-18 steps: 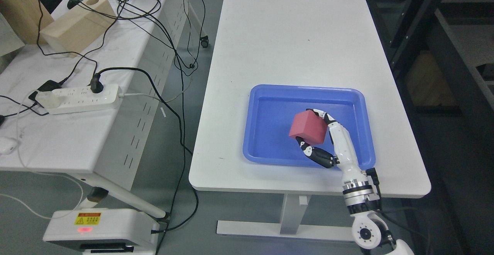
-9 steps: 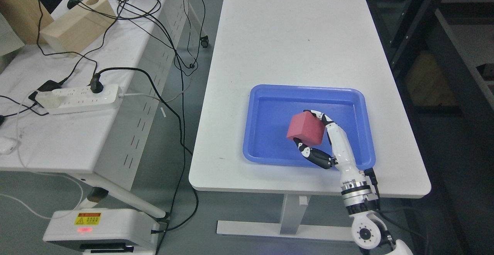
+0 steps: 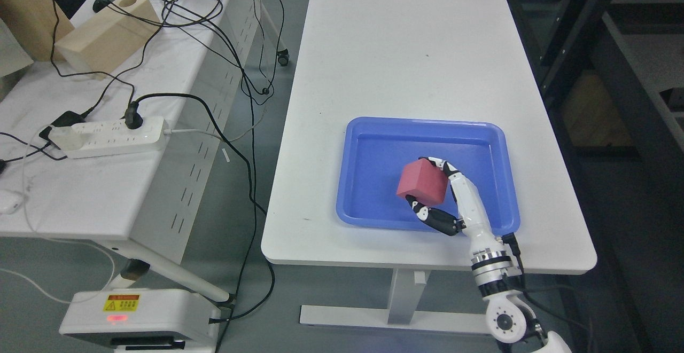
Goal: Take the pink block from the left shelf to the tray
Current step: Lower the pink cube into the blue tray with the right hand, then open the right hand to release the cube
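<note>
Block held over tray.
Your right hand is gripping the block between closed fingers, above the tray floor's middle; contact is visible.

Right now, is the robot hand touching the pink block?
Touching: head view shows the right robot hand with fingers wrapped around the pink block over the tray.

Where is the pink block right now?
In the head view, the pink block is in the right hand, over the blue tray on the white table.
</note>
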